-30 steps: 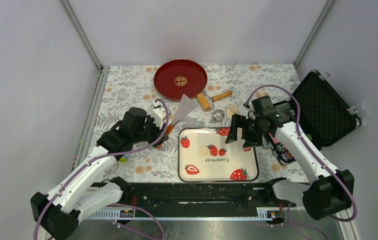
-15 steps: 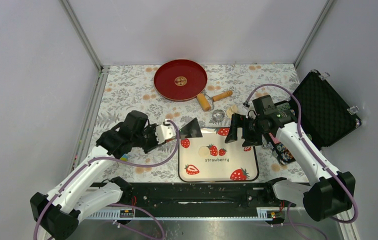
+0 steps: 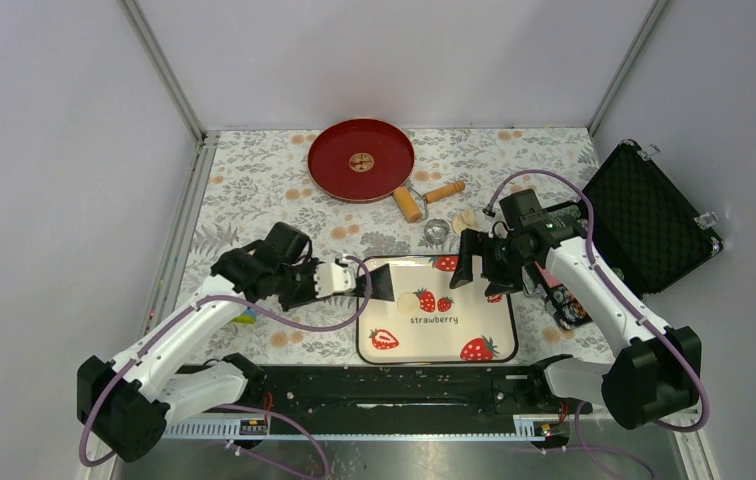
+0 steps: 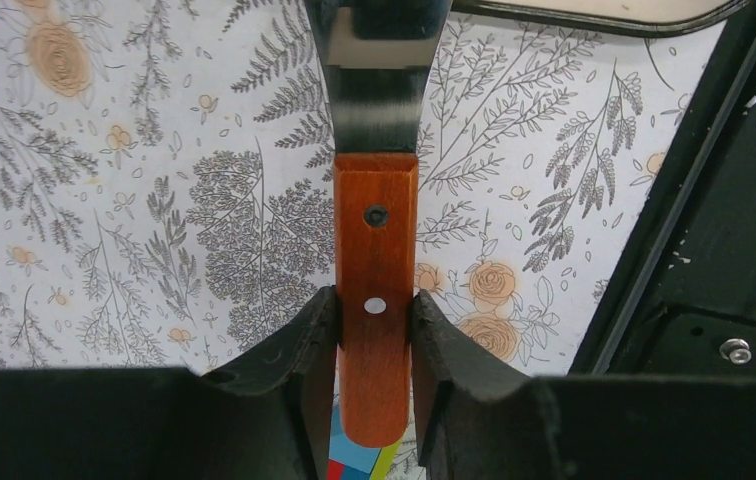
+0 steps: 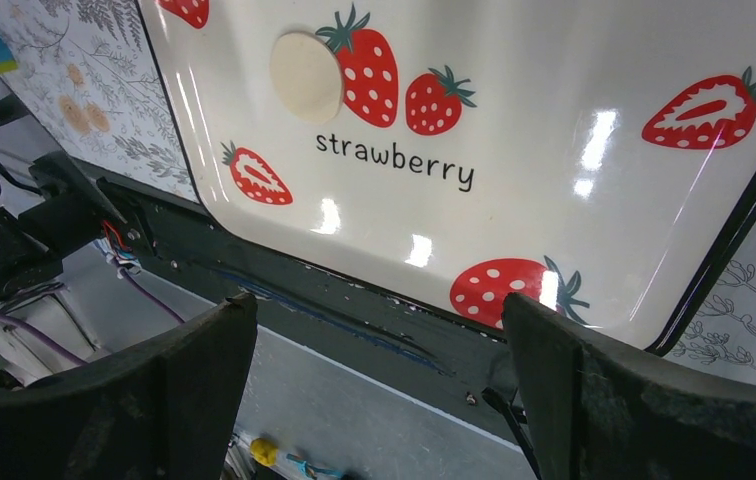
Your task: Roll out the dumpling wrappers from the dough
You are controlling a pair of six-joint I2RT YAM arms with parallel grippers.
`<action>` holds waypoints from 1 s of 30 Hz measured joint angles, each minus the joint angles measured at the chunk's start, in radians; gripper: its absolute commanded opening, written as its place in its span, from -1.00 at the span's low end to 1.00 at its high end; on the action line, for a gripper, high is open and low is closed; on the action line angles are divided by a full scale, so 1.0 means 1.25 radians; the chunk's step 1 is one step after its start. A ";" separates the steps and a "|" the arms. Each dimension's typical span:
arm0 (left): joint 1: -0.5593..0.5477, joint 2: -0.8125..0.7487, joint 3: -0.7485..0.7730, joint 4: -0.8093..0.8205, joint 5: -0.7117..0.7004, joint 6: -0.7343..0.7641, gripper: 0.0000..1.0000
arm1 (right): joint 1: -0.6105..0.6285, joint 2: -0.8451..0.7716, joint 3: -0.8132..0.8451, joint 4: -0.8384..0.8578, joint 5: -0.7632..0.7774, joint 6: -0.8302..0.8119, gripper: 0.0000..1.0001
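One dumpling wrapper (image 3: 408,302), a small pale flat disc, lies on the strawberry tray (image 3: 454,338) left of centre. The right wrist view has the wrapper (image 5: 306,77) beside a printed strawberry on the tray (image 5: 554,90). My left gripper (image 3: 346,280) is shut on the wooden handle of a metal scraper (image 4: 375,240). The scraper blade (image 3: 382,283) reaches over the tray's left edge, just left of the wrapper. My right gripper (image 3: 478,262) hangs open over the tray's right side, empty (image 5: 379,300). More pale dough pieces (image 3: 465,218) sit behind the tray.
A wooden rolling pin (image 3: 424,197) and a metal ring cutter (image 3: 437,230) lie behind the tray. A red plate (image 3: 361,159) stands at the back. An open black case (image 3: 649,215) is on the right. A small coloured block (image 3: 244,318) lies under the left arm.
The left arm swung the scraper from pointing toward the red plate down and right to the tray's left edge. The right arm barely moved.
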 measured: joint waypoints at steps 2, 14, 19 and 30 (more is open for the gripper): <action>-0.004 0.021 0.005 -0.013 -0.002 0.009 -1.00 | 0.000 0.006 0.000 0.000 0.003 0.000 0.95; -0.028 0.053 0.020 -0.018 0.011 0.011 -1.00 | 0.073 0.073 -0.002 0.101 -0.059 0.070 0.60; -0.032 0.052 0.020 -0.018 0.016 0.005 -1.00 | 0.188 0.170 0.046 0.159 -0.090 0.139 0.06; -0.043 0.017 0.020 -0.002 0.020 -0.029 -1.00 | 0.272 0.292 0.143 0.226 -0.099 0.214 -0.06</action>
